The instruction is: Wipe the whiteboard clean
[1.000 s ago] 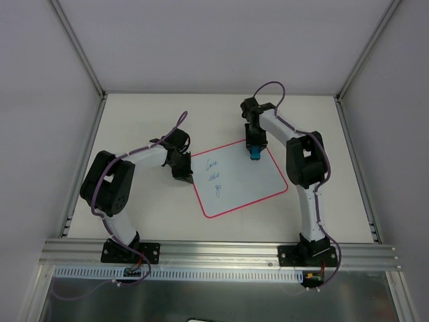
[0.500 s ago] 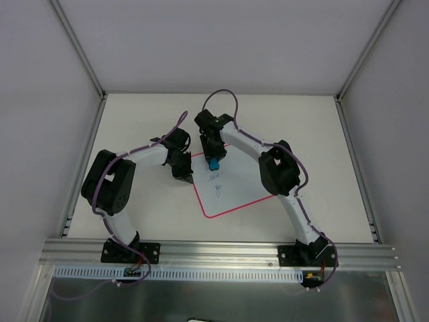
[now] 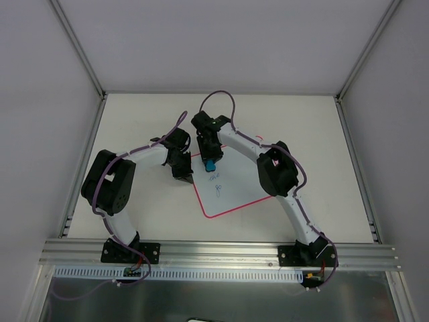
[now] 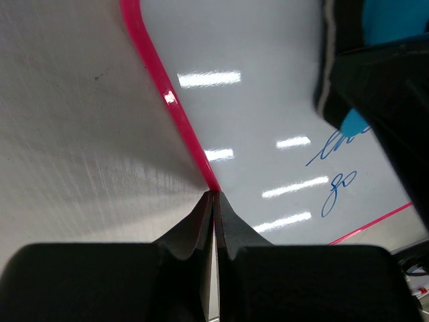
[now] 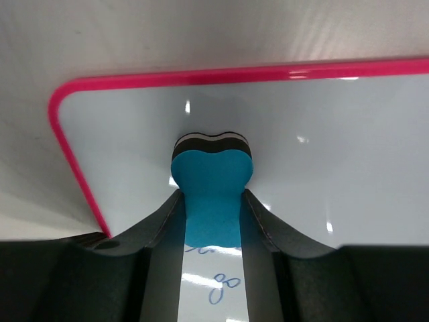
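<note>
The whiteboard (image 3: 234, 193) lies tilted on the table, white with a pink rim, and my right arm crosses over it. Blue handwriting (image 3: 216, 185) shows near its left side. My right gripper (image 3: 210, 161) is shut on a blue eraser (image 3: 210, 165) and presses it on the board near the far left corner. In the right wrist view the eraser (image 5: 212, 188) sits between the fingers, just above the writing (image 5: 224, 288). My left gripper (image 3: 183, 176) is shut, its tips (image 4: 214, 196) resting on the board's left rim (image 4: 161, 87).
The beige table (image 3: 134, 215) is bounded by white walls with metal posts at the back and sides. An aluminium rail (image 3: 214, 251) runs along the near edge with both arm bases on it.
My right gripper carried the eraser from the board's far right corner leftward to the top of the writing. The top line of writing no longer shows. The left gripper has not moved.
</note>
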